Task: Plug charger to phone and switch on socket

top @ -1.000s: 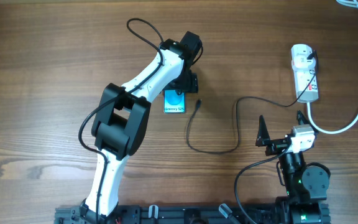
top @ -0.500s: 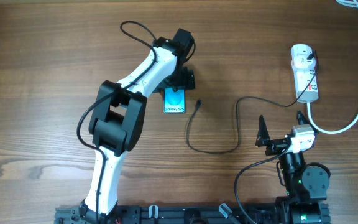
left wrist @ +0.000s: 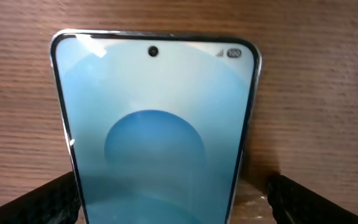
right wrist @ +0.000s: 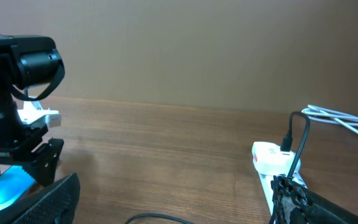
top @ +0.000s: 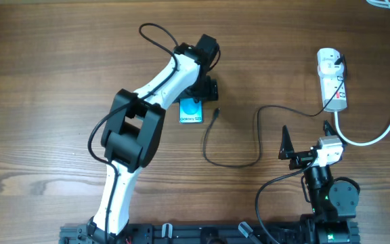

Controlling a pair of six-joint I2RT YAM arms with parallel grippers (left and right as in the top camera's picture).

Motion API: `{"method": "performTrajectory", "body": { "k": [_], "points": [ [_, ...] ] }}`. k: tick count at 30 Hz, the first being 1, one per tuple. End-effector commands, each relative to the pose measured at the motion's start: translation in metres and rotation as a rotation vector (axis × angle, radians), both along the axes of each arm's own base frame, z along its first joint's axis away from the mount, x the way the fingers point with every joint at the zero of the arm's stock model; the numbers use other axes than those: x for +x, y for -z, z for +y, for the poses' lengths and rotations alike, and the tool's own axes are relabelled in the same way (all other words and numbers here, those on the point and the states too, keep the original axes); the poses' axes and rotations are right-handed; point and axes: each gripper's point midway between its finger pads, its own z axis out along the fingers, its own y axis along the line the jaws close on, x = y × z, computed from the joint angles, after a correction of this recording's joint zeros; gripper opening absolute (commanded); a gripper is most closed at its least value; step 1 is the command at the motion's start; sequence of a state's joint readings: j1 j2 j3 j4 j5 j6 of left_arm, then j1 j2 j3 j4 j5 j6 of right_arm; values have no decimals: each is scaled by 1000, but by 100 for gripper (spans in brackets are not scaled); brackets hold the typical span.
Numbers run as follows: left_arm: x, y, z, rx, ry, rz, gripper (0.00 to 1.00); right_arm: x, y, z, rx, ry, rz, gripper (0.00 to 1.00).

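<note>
left gripper (left wrist: 169, 202) spread astride phone (left wrist: 154, 124) edges; charger (top: 235, 165) tip just beside

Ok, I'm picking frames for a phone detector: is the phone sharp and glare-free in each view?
Overhead: the phone is tiny but sharp, no glare. Left wrist: it fills the frame, slightly soft, with a glare streak at the top left, bottom cropped. Right wrist: only a blurred cyan sliver at the lower left edge.

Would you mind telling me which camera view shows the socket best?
The overhead view: the socket shows whole, from above, with a black plug and cable over it. The right wrist view catches only one end of it, low on the right and seen from the side. The left wrist view shows none of it.
</note>
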State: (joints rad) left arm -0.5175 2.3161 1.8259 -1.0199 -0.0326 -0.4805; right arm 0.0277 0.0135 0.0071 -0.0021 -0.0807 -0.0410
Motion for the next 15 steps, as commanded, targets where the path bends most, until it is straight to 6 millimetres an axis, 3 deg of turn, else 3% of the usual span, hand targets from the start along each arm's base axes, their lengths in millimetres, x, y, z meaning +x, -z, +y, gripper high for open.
{"method": "performTrajectory", "body": {
  "k": [1, 6, 11, 15],
  "points": [
    [-1, 12, 11, 28, -15, 24, 100, 0, -1, -2, 17, 14, -6, 100],
    [0, 12, 23, 31, -40, 44, 100, 0, -1, -2, 17, 14, -6, 100],
    [-7, 11, 4, -75, -36, 88, 100, 0, -1, -2, 17, 14, -6, 100],
    [-8, 11, 2, -84, -36, 94, 100, 0, -1, -2, 17, 14, -6, 100]
  ]
}}
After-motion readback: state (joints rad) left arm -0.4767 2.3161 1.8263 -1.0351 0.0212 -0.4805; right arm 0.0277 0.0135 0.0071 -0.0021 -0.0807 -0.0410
